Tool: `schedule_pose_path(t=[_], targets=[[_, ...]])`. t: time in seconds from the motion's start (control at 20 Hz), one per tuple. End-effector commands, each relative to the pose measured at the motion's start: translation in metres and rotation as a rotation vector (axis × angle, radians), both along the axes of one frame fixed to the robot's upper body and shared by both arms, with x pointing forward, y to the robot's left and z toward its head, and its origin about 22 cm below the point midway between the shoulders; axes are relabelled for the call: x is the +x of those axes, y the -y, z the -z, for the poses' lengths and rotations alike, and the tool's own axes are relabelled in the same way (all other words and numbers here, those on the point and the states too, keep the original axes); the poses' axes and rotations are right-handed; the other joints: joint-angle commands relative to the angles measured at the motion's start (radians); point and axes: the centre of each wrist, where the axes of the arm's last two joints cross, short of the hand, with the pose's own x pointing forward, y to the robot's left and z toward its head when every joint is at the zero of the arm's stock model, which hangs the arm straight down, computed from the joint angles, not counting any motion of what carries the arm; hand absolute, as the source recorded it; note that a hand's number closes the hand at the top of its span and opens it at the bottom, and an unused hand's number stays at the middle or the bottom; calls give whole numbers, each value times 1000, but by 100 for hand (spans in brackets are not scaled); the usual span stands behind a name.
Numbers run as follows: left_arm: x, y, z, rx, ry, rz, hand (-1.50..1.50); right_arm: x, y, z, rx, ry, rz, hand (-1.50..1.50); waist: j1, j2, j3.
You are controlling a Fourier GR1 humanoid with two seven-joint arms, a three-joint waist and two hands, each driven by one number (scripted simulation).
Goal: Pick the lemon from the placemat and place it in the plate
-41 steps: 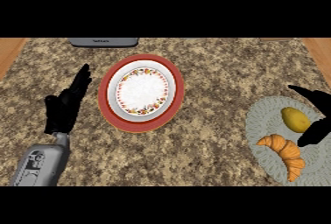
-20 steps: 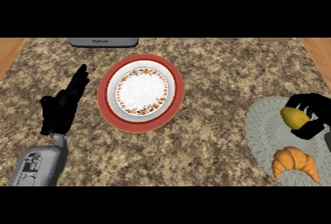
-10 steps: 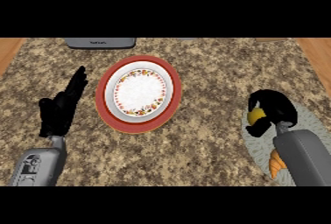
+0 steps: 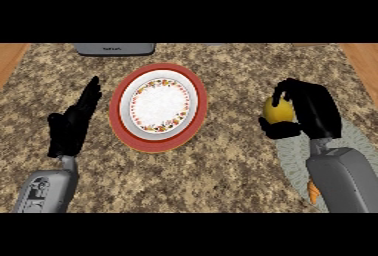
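The table (image 4: 221, 170) has a speckled brown granite top with wood showing at its far corners. The plate (image 4: 159, 106), white with a floral band and red rim, serves as landmark. Right of the plate, the right robot hand (image 4: 306, 112) curls around the lemon (image 4: 279, 110), at the grey placemat's (image 4: 291, 155) far left edge. Left of the plate, the left robot hand (image 4: 71, 125) rests open, fingers straight. Beyond the plate sits a grey appliance (image 4: 114, 48).

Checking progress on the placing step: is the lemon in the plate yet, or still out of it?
Out. The lemon is held in the right hand, well to the right of the plate, whose white centre shows nothing on it.
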Motion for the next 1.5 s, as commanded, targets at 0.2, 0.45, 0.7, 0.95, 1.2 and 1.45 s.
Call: schedule_pose_path(t=[0.2,0.45,0.7,0.95,1.2,1.45], targets=[[-2,12,6,-5,8,9,0,-12,-59,-48,120,148,-212,150,13,5,1],[2,4,2,5,17,29,0,10,-129,-49,182,55,-262,150,27,8,1],[-4,5,3,-6,2,38,0,36,-152,-34,204,9,-249,150,37,9,1],[23,17,-23,-14,13,52,0,50,-194,-31,204,-31,-282,150,50,14,1],[21,18,-9,12,8,59,0,68,-212,-24,11,-84,-221,150,71,19,0],[31,41,-8,14,27,103,0,71,-205,13,64,-200,-138,150,96,30,0]])
